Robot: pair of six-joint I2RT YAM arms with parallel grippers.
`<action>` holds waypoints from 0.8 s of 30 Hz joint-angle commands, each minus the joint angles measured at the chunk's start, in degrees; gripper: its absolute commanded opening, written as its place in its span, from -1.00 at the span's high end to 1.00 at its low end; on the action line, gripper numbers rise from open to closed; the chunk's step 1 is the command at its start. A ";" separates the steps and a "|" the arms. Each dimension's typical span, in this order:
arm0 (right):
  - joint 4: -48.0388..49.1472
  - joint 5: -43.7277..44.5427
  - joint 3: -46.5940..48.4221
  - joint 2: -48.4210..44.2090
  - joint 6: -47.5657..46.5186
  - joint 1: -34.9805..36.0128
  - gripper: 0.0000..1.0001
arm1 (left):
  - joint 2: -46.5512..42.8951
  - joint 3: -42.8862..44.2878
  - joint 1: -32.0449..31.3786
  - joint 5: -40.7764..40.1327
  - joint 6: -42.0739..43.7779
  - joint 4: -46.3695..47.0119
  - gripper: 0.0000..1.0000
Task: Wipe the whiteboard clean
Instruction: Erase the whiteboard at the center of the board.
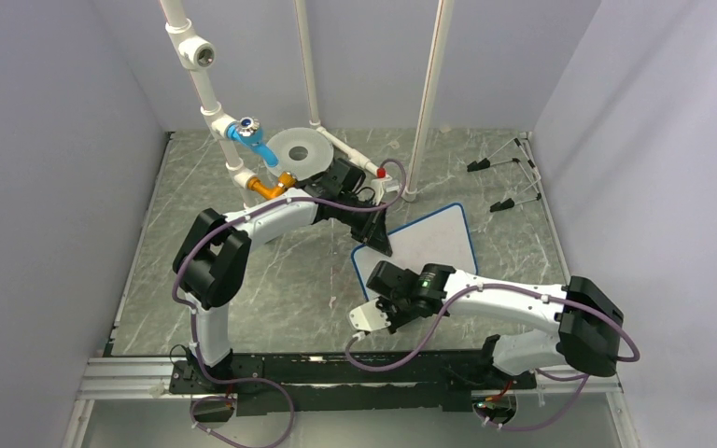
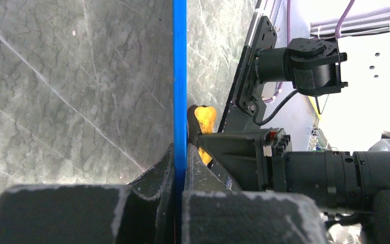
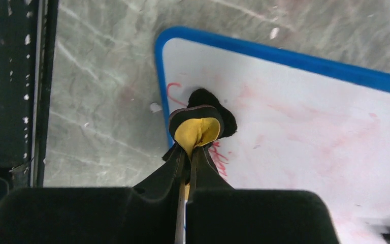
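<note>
Your right tool is clenched on a yellow-and-black wiping pad, whose tip touches the whiteboard close to its rounded corner, beside red marks. Your left tool is clamped on the board's blue rim, holding it up off the tabletop, right of centre.

The pad is held by a thin pinch, so pressing hard or dragging sideways could twist it out of the fingers or fold it, leaving the fingertips to scrape the face. It sits so near the corner that an outward stroke could run off the rim. The two tools are close together, so a wide sweep toward the left one risks a collision. If the left grip slips, the board would drop away from the pad instead of being wiped.
</note>
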 commanded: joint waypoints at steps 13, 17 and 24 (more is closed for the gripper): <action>3.08 -1.22 2.31 5.40 -1.08 4.38 1.00 | -2.79 1.99 -0.89 4.12 -0.86 1.31 1.00; 6.35 2.82 4.26 7.13 0.84 5.85 1.00 | -2.95 1.60 -0.94 4.14 -0.77 1.34 1.00; 11.79 10.56 4.16 3.21 3.35 1.02 1.00 | -2.73 1.24 -0.91 4.45 -0.43 1.54 1.00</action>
